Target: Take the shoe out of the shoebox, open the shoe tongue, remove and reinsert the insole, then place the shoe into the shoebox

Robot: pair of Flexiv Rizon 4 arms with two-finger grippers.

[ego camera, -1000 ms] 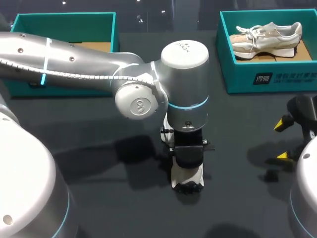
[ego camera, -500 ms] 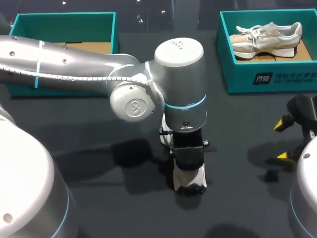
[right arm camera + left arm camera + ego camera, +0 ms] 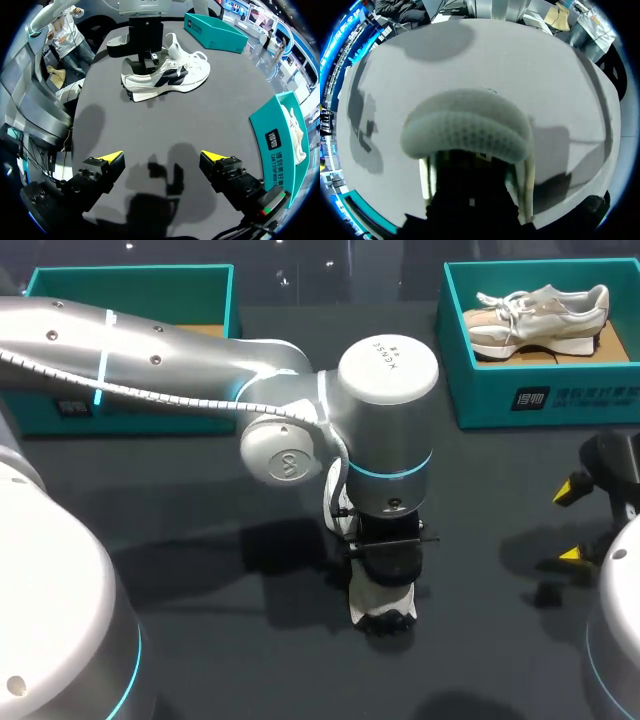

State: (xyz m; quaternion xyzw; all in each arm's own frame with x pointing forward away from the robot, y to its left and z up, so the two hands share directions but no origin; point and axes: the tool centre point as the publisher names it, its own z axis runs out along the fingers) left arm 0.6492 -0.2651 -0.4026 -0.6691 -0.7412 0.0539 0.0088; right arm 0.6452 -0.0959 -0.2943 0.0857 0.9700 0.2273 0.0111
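One shoe (image 3: 165,75) is sitting on the worktop (image 3: 215,115), well ahead of the right gripper (image 3: 162,157), which is hanging wide open and empty. The left gripper (image 3: 147,55) is sitting at the shoe's heel opening; its grasp cannot be told. The right gripper should probably be pinning the toe first.
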